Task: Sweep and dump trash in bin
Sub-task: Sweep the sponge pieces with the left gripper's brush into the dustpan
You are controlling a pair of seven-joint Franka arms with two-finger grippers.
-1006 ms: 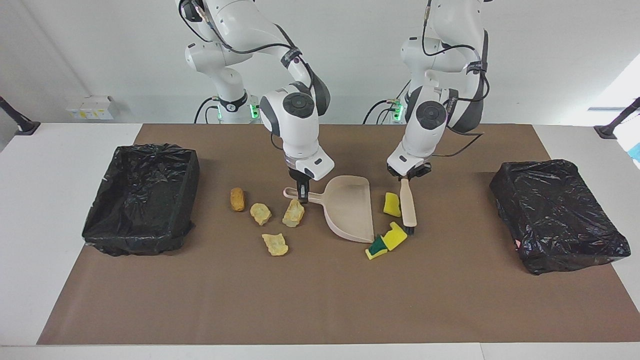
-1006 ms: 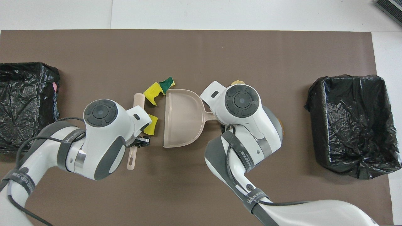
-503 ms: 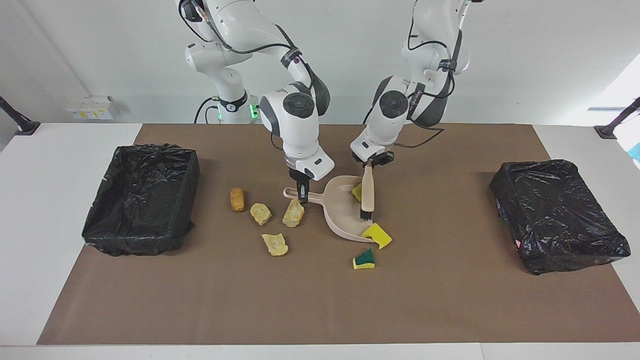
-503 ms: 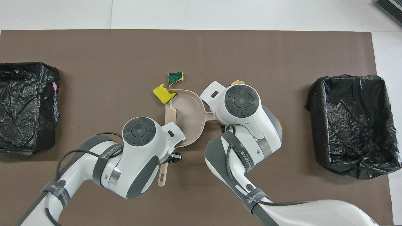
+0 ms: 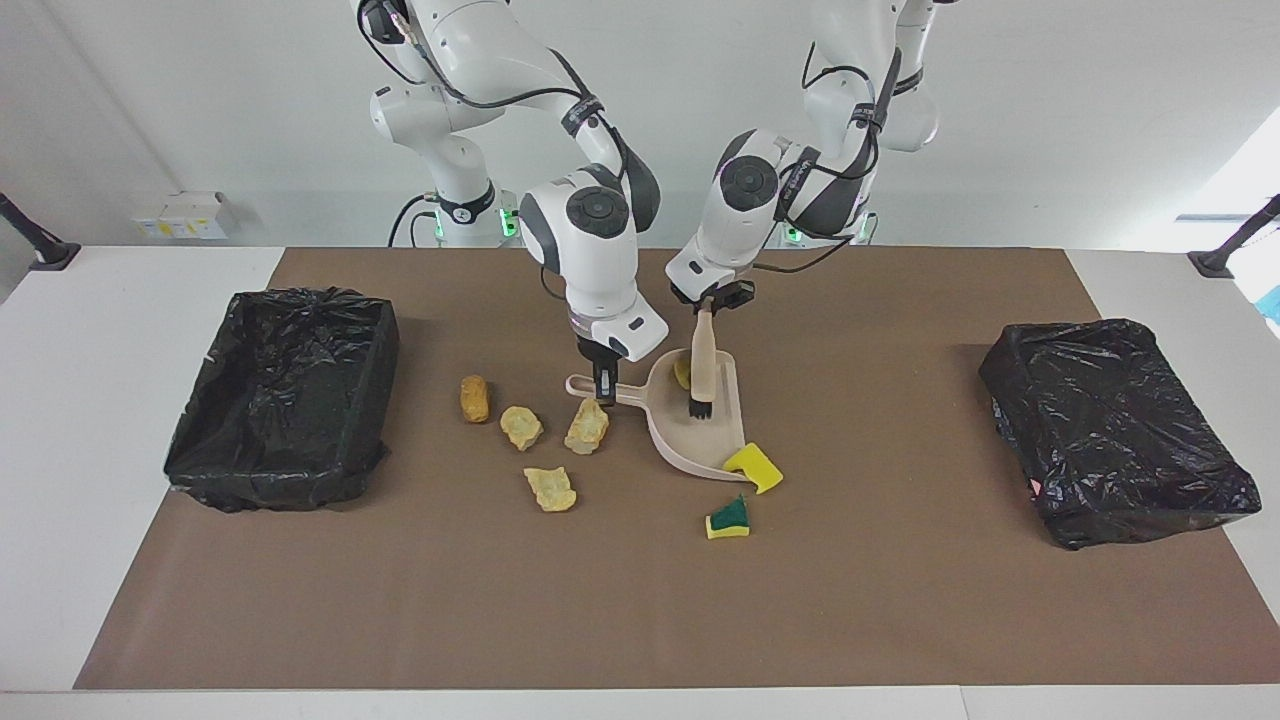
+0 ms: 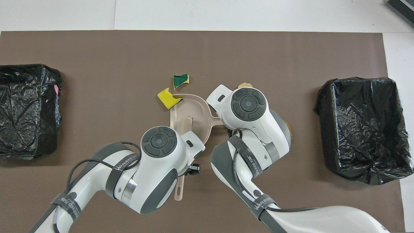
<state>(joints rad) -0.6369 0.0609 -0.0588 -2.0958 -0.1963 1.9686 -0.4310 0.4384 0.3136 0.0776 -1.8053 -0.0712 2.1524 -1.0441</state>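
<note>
My right gripper (image 5: 603,385) is shut on the handle of the beige dustpan (image 5: 705,430), which rests on the brown mat. Over the pan, my left gripper (image 5: 708,298) is shut on the beige brush (image 5: 702,362), whose black bristles touch the pan's floor. Of the trash, one yellow sponge bit (image 5: 683,373) lies in the pan beside the brush. Another yellow bit (image 5: 755,466) sits at the pan's lip. The green-backed bit (image 5: 728,518) lies on the mat farther from the robots. Several tan lumps (image 5: 551,489) lie beside the pan's handle, toward the right arm's end.
An open bin lined with a black bag (image 5: 285,395) stands at the right arm's end of the table. A second black-bagged bin (image 5: 1115,430) stands at the left arm's end. In the overhead view both hands cover the pan's handle (image 6: 216,120) and the brush's grip.
My left gripper swept the brush sideways into the dustpan, pushing one yellow bit in. A second stopped at the lip and the green-backed one slid away from the robots. The right gripper held still.
</note>
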